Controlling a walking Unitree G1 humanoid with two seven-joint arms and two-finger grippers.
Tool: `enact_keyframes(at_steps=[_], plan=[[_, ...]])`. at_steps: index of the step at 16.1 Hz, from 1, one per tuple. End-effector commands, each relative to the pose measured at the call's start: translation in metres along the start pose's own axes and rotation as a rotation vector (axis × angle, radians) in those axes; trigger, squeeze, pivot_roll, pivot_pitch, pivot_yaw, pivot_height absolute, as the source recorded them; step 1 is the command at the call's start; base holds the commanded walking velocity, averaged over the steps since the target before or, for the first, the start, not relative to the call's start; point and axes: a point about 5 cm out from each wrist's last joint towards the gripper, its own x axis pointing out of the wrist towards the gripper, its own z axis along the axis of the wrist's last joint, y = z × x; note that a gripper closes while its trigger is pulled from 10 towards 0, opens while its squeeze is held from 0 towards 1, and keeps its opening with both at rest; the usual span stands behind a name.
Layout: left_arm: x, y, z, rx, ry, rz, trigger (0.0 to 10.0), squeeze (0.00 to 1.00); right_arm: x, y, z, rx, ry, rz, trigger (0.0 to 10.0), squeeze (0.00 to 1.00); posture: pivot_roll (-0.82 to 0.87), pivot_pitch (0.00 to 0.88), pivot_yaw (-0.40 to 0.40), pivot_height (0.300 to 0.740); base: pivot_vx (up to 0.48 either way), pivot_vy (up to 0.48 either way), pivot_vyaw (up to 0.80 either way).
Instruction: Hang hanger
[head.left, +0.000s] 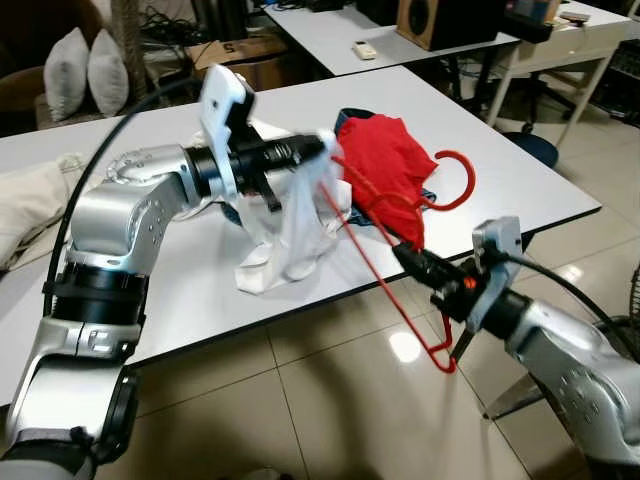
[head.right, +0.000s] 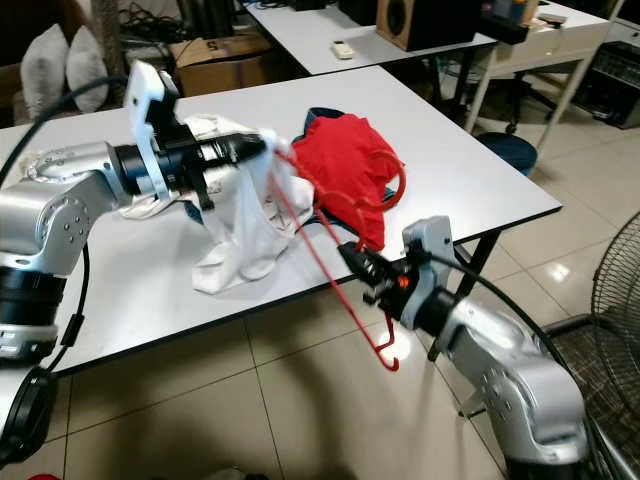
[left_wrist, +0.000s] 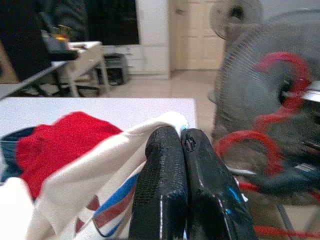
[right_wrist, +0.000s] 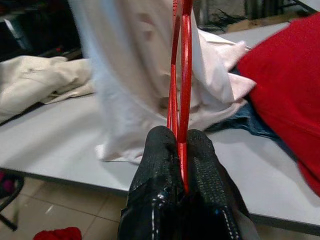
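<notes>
Red wire hanger (head.left: 400, 290) runs from my right gripper (head.left: 412, 257), clamped on it, up into the white cotton shirt (head.left: 300, 225) my left gripper (head.left: 322, 148) pinches shut. Left wrist: fingers (left_wrist: 165, 170) closed on cloth. Right wrist: wire nipped, held steady for threading.

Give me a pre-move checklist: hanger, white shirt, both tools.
1. Right tool shut on red hanger: ok.
2. Left tool shut on white shirt: ok.
3. Shirt lifted off the table: not ok, its lower part rests on it.
4. Hanger inside the shirt: cannot tell.
5. Hanger free of the red garment: cannot tell, they overlap.
</notes>
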Motion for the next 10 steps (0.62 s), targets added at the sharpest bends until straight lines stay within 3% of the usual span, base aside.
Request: enact_keyframes(at_steps=[1, 3, 4, 8, 10], plan=[[-0.003, 0.002, 0.001, 0.025, 0.031, 0.022, 0.0, 0.0, 0.001, -0.003, 0.005, -0.007, -0.028, -0.018, 10.0, 0.0, -0.18, 0.0, 0.072, 0.74, 0.0, 0.0, 0.0], [-0.006, 0.009, -0.001, 0.033, 0.053, 0.084, 0.0, 0.0, 0.002, -0.001, 0.008, 0.024, -0.057, -0.018, 10.0, 0.0, -0.18, 0.0, 0.07, 0.74, 0.0, 0.0, 0.0], [-0.008, 0.009, -0.003, 0.036, 0.065, 0.091, 0.0, 0.0, 0.005, -0.003, 0.004, 0.099, -0.071, -0.052, 10.0, 0.0, -0.18, 0.0, 0.068, 0.74, 0.0, 0.0, 0.0], [-0.001, -0.007, -0.016, 0.029, 0.119, 0.009, 0.0, 0.0, 0.034, -0.009, -0.008, 0.356, -0.131, -0.096, 10.0, 0.0, -0.18, 0.0, 0.067, 0.74, 0.0, 0.0, 0.0], [0.001, -0.011, -0.021, 0.051, 0.157, -0.013, 0.0, 0.0, 0.043, -0.012, -0.002, 0.417, -0.195, -0.082, 10.0, 0.0, -0.17, 0.0, 0.064, 0.74, 0.0, 0.0, 0.0]])
